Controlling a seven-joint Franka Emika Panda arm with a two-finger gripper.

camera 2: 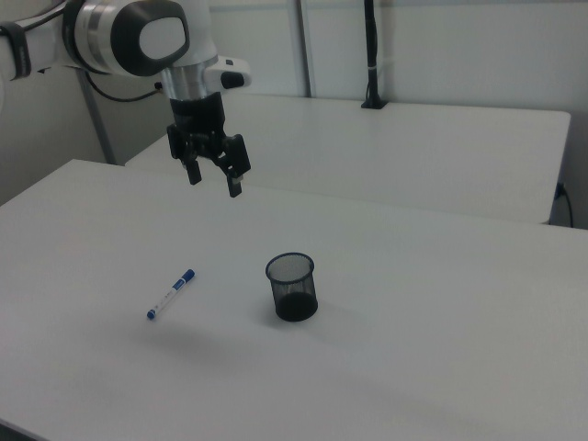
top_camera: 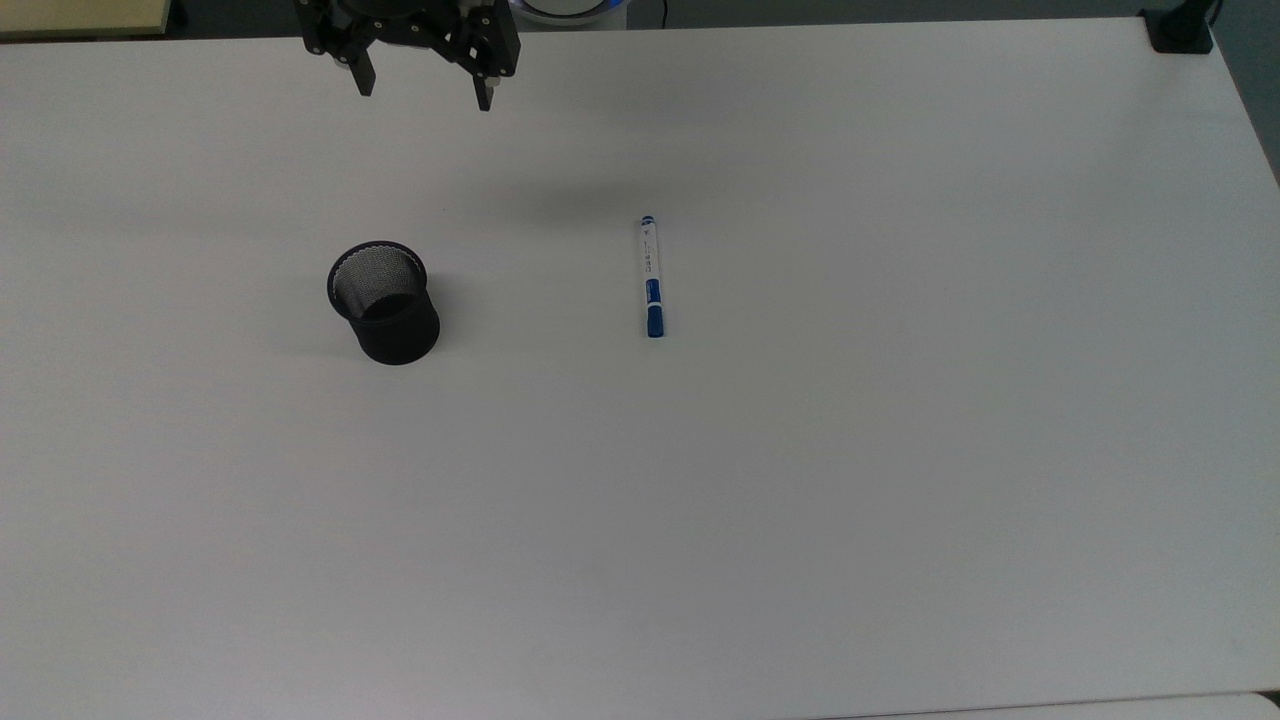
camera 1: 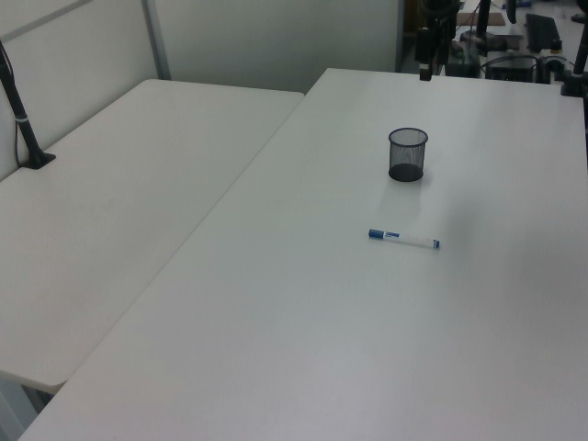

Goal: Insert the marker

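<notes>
White tabletop (top_camera: 800,480) spreads wide and bare under all three cameras, with a second white table (camera 2: 441,147) butted against it and pale partition walls behind. Taking the black mesh cup (top_camera: 384,300) as the landmark: it stands upright on the table with its open mouth up. The marker (top_camera: 651,277) lies flat on the tabletop well apart from the cup, off to the cup's right in the top view, to its left in the right view, and nearer the camera than the cup in the left view. Its blue cap points toward the bottom of the top view, and the white barrel with the small blue end tip points away toward the top edge. The gripper (top_camera: 424,92) hangs in the air above the table, beyond the cup toward the top edge of the top view and up to the cup's left in the right view, touching nothing. Its two black fingers (camera 2: 194,174) are spread apart, with nothing between them.
</notes>
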